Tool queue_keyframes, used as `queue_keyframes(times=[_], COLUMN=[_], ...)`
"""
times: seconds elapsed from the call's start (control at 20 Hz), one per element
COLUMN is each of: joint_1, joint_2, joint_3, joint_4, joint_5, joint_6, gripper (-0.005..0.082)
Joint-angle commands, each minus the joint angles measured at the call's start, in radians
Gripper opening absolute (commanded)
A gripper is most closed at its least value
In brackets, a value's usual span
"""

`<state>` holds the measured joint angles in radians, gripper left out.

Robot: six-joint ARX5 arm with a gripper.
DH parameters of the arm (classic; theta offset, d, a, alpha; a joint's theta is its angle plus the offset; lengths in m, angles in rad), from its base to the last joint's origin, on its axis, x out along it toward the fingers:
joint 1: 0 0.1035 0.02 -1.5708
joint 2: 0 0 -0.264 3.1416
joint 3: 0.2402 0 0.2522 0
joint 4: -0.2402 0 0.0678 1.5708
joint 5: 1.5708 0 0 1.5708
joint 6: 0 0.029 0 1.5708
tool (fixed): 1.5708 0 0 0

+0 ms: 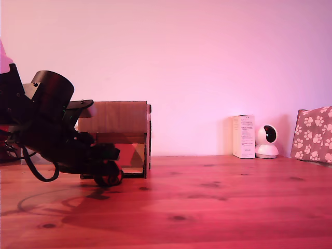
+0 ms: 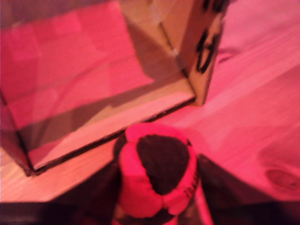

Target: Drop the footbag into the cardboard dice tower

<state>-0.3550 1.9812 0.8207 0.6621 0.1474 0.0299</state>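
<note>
On the wooden desk (image 1: 218, 207), which fills the lower half of the exterior view, the cardboard dice tower (image 1: 122, 136) is seen standing upright towards the exterior view's left, with its solid upper panel above a lower opening in which a sloped surface can be made out. Partly in front of it, the black arm is lowered close to the desk, and the gripper (image 1: 108, 178) is placed just before the tower's lower opening. Well apart, towards the exterior view's right, a white carton (image 1: 244, 136), a small white camera (image 1: 267, 141) and a paw-print box (image 1: 314, 134) are ranged along the wall; none of them is involved. In the wrist view the tower's base and open front (image 2: 103, 93) are shown from close by, and the footbag (image 2: 157, 171), with its red and black panels, is seen between the dark gripper fingers (image 2: 213, 180), which are still closing on it, down low just in front of the tower's bottom edge; whether it is still resting on the desk cannot be told. As far as can be judged, the pickup is nearly done, while the main part is left: the footbag is yet to be raised above the tower's top and released there, so the task is taken to be at an early stage.
</note>
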Motion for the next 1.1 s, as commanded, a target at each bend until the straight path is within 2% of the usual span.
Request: queue_keyframes(times=[0.0,0.25,0.4,0.75,0.9,1.05], joint_1=[-0.001,-0.004,-0.006,-0.008,-0.008,-0.008], joint_2=[0.029,-0.046,-0.145,-0.408,-0.517,-0.609], joint_3=[-0.002,-0.001,-0.001,-0.001,-0.001,-0.001], joint_4=[0.017,-0.037,-0.147,-0.455,-0.537,-0.550], joint_5=[0.002,0.034,0.059,0.080,0.080,0.080], joint_6=[0.005,0.004,0.003,-0.004,-0.004,-0.003], gripper=[0.0097,0.0088,0.0088,0.0088,0.0088,0.0088])
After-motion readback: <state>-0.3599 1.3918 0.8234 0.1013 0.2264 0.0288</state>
